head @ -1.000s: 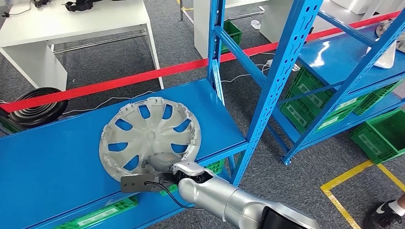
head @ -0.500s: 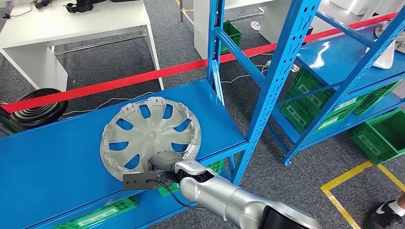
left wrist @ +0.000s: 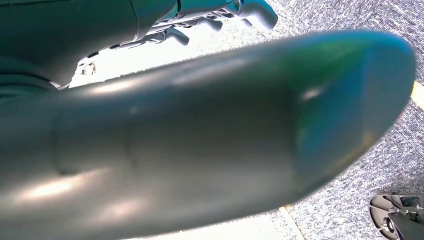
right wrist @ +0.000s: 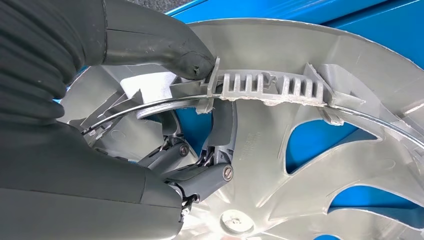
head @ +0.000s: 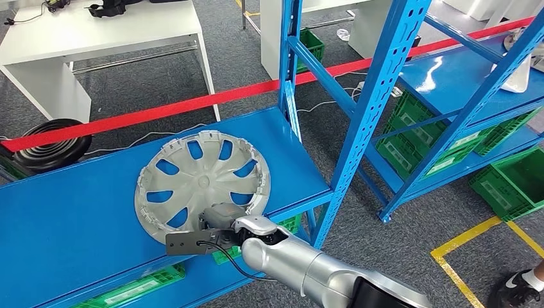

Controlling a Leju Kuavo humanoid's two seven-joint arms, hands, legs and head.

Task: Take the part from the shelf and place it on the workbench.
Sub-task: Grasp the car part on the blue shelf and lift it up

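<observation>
A silver-grey hubcap (head: pixel 199 179) lies inner side up on the blue shelf (head: pixel 64 218), near its front edge. My right hand (head: pixel 221 218) grips the near rim. In the right wrist view the thumb (right wrist: pixel 165 47) presses on the ribbed rim of the hubcap (right wrist: pixel 320 165), and darker fingers (right wrist: pixel 215 165) reach under through a spoke opening. My left hand (left wrist: pixel 200 140) hangs over the grey carpet with nothing in it.
A white workbench (head: pixel 109 32) stands beyond the red tape (head: pixel 192 102). A blue shelf upright (head: pixel 365 115) rises just right of the hubcap. Green crates (head: pixel 423 138) sit under the neighbouring shelves. A black ring (head: pixel 48 144) lies on the floor at left. A person's shoe (head: pixel 516 285) is at lower right.
My right hand and the hubcap are in almost the same place as before. Over the last half second nothing has moved.
</observation>
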